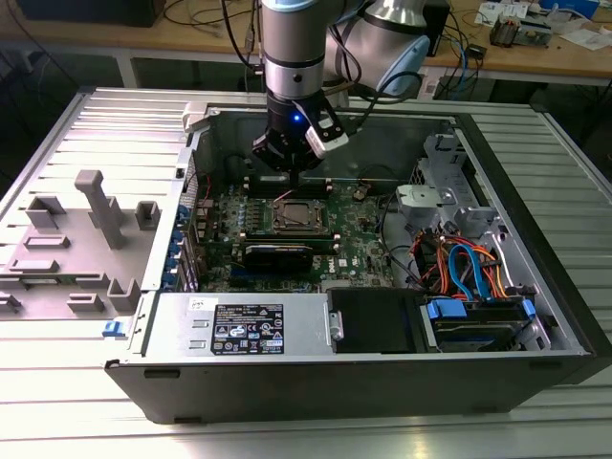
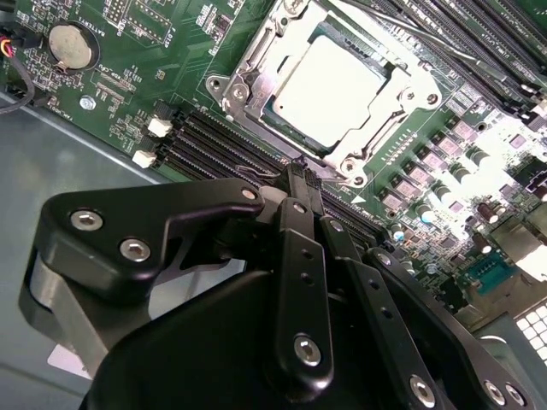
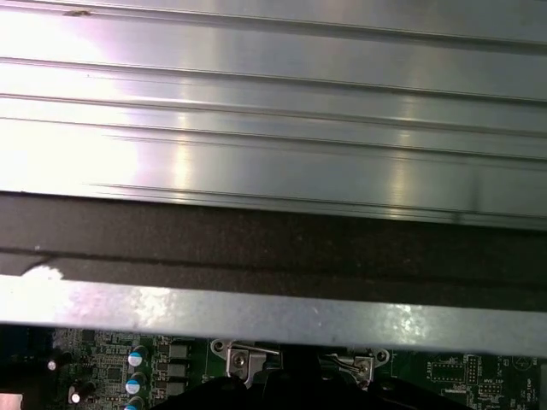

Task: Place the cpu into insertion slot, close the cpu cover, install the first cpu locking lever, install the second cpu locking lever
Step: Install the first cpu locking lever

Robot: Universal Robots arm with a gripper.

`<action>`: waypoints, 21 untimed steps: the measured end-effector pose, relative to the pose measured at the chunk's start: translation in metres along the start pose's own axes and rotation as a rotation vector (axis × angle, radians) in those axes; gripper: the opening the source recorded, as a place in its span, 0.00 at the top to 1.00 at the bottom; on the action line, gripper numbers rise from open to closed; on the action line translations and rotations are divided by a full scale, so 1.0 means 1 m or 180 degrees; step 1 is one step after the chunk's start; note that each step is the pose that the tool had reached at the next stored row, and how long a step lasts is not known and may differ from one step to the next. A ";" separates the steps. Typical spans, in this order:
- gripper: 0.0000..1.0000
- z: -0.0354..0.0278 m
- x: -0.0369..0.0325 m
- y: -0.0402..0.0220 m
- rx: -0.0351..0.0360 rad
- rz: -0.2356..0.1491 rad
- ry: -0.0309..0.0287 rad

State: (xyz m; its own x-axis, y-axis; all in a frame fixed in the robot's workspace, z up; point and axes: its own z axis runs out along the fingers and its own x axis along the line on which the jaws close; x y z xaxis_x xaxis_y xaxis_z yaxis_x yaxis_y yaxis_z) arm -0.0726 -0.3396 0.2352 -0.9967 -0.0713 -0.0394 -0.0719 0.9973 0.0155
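The cpu (image 2: pixel 329 81) lies flat in the insertion slot (image 2: pixel 224 85) on the green board, its dull silver top showing through the window of the cpu cover (image 2: pixel 402 107), which lies down over it. In the exterior view the slot (image 1: pixel 275 226) sits mid-board inside the open computer case. My gripper (image 1: pixel 292 163) hangs just above the board behind the slot, over the black memory slots. In the second wrist view the two black fingers (image 2: pixel 295 222) meet at their tips, so the gripper (image 2: pixel 301 169) is shut with nothing held. I cannot tell how the locking levers stand.
The open case (image 1: pixel 535 239) walls in the board on all sides. A power supply (image 1: pixel 244 325), a drive bay with blue and orange cables (image 1: pixel 469 273) and a black bay (image 1: pixel 277 253) crowd the near side. A grey fixture (image 1: pixel 96 210) stands on the ribbed table at the exterior view's left.
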 end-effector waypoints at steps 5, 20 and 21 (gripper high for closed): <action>0.89 0.0000 0.0000 0.0000 -0.0023 0.0001 -0.0002; 0.89 0.0000 0.0000 0.0000 -0.0050 0.0002 -0.0004; 0.89 0.0000 0.0000 0.0000 -0.0057 0.0002 -0.0004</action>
State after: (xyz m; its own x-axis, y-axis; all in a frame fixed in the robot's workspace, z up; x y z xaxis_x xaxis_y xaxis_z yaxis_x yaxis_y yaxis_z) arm -0.0726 -0.3396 0.2351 -0.9967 -0.0705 -0.0407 -0.0719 0.9968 0.0335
